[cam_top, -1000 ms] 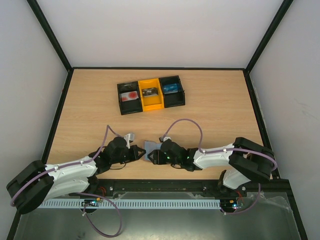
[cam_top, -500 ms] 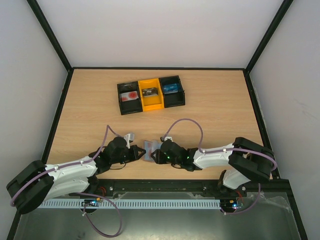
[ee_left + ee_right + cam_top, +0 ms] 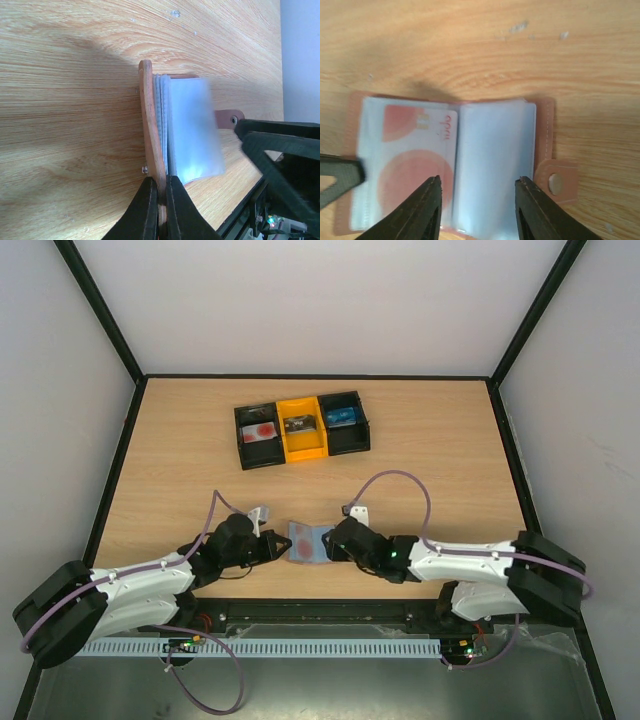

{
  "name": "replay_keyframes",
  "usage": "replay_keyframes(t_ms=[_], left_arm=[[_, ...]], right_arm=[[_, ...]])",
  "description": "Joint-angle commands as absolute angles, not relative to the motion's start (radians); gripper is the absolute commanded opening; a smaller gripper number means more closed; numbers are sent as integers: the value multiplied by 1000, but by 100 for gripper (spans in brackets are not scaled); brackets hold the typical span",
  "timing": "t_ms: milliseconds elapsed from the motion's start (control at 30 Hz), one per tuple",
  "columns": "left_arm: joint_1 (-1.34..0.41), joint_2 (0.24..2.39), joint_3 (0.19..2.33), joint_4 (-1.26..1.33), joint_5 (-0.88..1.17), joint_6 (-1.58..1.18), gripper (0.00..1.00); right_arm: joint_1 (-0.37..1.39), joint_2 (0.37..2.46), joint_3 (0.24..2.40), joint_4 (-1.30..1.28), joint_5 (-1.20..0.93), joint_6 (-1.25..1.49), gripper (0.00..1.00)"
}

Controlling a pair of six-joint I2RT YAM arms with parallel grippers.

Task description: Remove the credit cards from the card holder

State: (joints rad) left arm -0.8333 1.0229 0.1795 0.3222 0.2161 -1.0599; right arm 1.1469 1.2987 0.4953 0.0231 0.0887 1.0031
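The card holder [image 3: 308, 542] lies open near the table's front edge, pinkish-brown outside and blue-grey inside. Its left panel shows a pale credit card [image 3: 412, 167] with a red round mark. The right panel [image 3: 492, 160] is a plain blue-grey sleeve, with a snap tab [image 3: 555, 182] beside it. My left gripper [image 3: 161, 181] is shut on the edge of the holder's left cover [image 3: 149, 120]. My right gripper [image 3: 479, 180] hovers open over the right panel, nothing between its fingers. A plain red card does not show.
A black-and-yellow three-compartment tray [image 3: 303, 453] stands at the back centre with a pale red-marked card [image 3: 261, 431] in its left bin and other items in the other two. The arms meet at the holder, and black frame rails line the table.
The right gripper has drawn back to the right and the holder's right side has spread open, showing the card. The left gripper has kept its grip in place.
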Motion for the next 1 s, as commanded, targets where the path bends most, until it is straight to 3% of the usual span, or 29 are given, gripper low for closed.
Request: replay_keyframes(t_ms=[0,167,567,967], left_arm=[[-841,1012,173,325,209,-1056,3],[-841,1012,173,326,209,-1056,3],[-841,1015,172,327,210,-1057,3],[-841,1020,173,322,202,-1056,3]], right_arm=[[1152,1196,507,-36,135,1002,41],[1154,1186,511,85,18,986,51],[1224,1385,590,145,-11,973,63],[1231,1496,622,140,-7,955,61]])
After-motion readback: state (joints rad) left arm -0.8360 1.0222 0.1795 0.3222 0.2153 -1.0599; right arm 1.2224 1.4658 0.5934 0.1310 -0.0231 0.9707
